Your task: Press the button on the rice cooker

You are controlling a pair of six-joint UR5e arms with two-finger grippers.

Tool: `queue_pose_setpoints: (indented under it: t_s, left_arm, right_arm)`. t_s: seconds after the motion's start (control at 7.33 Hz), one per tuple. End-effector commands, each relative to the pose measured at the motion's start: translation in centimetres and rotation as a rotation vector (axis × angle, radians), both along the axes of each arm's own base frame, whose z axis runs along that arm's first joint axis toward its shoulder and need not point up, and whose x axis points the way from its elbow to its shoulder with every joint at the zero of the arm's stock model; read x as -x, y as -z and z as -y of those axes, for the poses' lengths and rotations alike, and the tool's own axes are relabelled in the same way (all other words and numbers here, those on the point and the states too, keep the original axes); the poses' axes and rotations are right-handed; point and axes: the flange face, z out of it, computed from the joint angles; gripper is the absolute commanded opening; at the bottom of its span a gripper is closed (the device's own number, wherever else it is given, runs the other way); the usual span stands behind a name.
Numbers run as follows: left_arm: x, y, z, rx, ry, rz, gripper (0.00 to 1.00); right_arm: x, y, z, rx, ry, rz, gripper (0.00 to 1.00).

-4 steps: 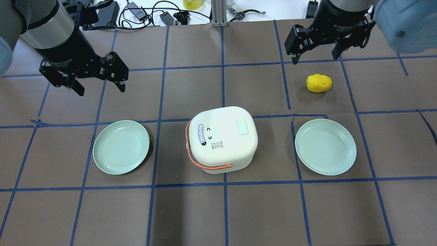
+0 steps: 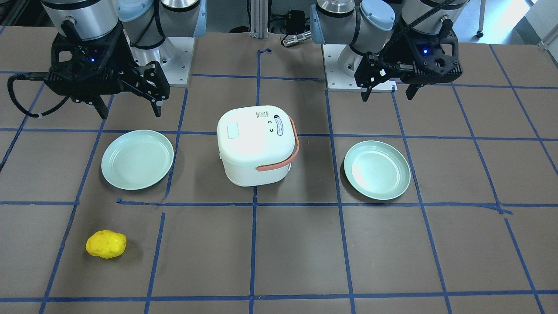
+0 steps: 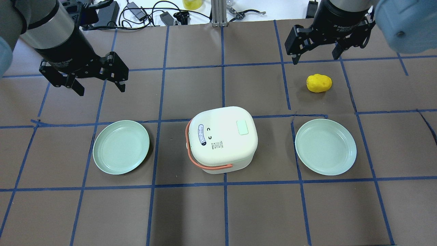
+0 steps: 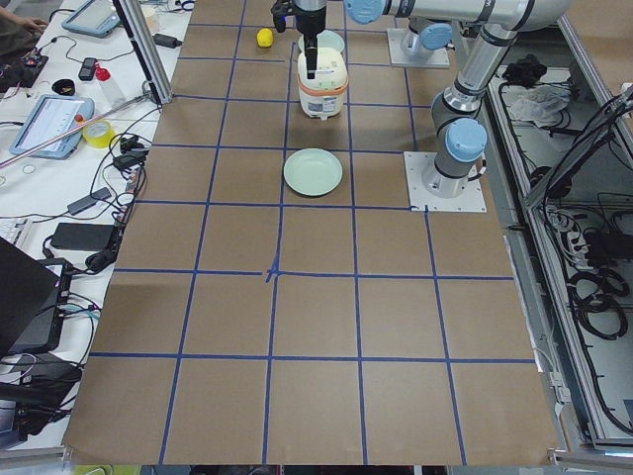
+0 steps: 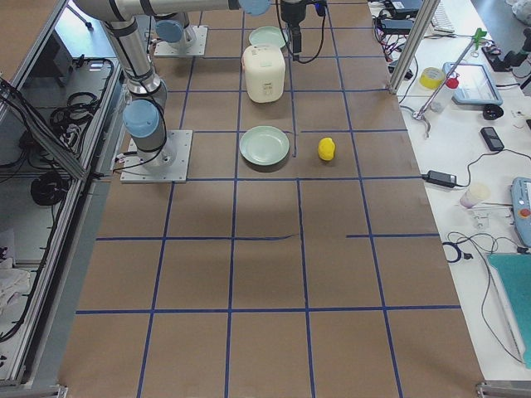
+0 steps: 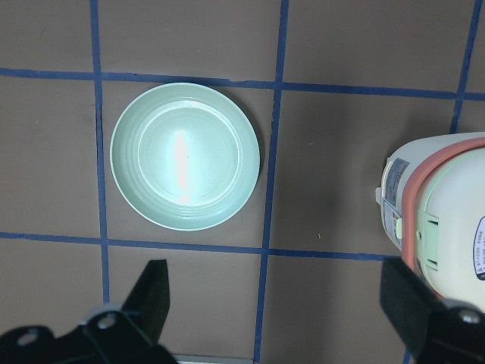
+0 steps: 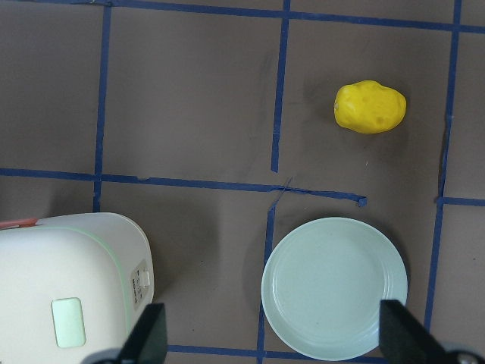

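Note:
The white rice cooker (image 3: pixel 222 138) with an orange handle stands at the table's middle, lid shut. A pale green button (image 3: pixel 242 127) sits on its lid, and also shows in the front view (image 2: pixel 233 131) and the right wrist view (image 7: pixel 68 322). My left gripper (image 3: pixel 101 89) is open and empty, hovering above the table to the far left of the cooker. My right gripper (image 3: pixel 315 58) is open and empty, hovering to the far right of it. The left wrist view shows a plate and the cooker's handle side (image 6: pixel 447 220).
One pale green plate (image 3: pixel 121 147) lies left of the cooker and another (image 3: pixel 325 147) lies right of it. A yellow potato-like object (image 3: pixel 319 83) lies beyond the right plate. Cables and tools (image 3: pixel 143 12) lie along the far edge.
My right gripper has stayed still. The left gripper and the objects have not moved.

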Motion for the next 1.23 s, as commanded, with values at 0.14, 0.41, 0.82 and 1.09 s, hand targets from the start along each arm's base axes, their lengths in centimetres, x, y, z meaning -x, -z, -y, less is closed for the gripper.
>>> queue_pose_setpoints:
  t_s: [0.14, 0.41, 0.82, 1.09]
  left_arm:
    - [0.0, 0.0, 0.0, 0.0, 0.0, 0.0, 1.0]
    - [0.0, 0.0, 0.0, 0.0, 0.0, 0.0, 1.0]
    - [0.0, 0.0, 0.0, 0.0, -0.002, 0.0, 1.0]
    - [0.0, 0.0, 0.0, 0.0, 0.0, 0.0, 1.0]
  right_arm:
    - [-0.2, 0.0, -0.1, -0.001, -0.003, 0.002, 1.0]
    - [-0.2, 0.0, -0.1, -0.003, -0.003, 0.0, 1.0]
    - [-0.3, 0.0, -0.1, -0.003, -0.006, 0.002, 0.72]
    - [-1.2, 0.6, -0.6, -0.018, -0.005, 0.007, 0.14]
